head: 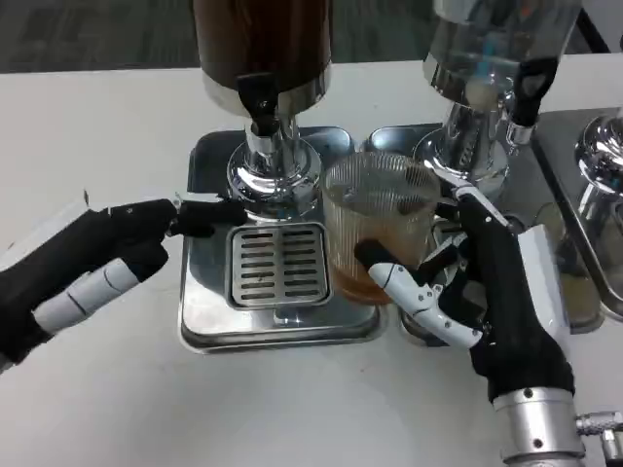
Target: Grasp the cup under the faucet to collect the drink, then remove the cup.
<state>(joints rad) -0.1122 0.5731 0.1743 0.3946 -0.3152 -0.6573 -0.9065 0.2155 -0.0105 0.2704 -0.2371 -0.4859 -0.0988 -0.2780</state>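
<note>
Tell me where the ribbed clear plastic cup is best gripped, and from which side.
Grip the ribbed clear plastic cup around its mid wall, from the robot's right, where the right hand already wraps it. It stands upright with brown drink low inside, so a sideways wrap keeps it level. The dark dispenser's faucet and chrome base crowd its left.

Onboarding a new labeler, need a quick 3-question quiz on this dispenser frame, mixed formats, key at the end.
1. True or false: the ribbed clear cup stands centred on the slotted drip grate.
2. Which hand holds the cup? A) left hand B) right hand C) neither
3. Fill in: the liquid at the bottom of the cup looks ____ in colour.

Key
1. False. The cup is right of the grate, at the edge of the steel drip tray, off from under the black faucet of the dark drink dispenser.
2. B. The right hand wraps it; the left hand holds nothing.
3. Amber-brown.
</note>
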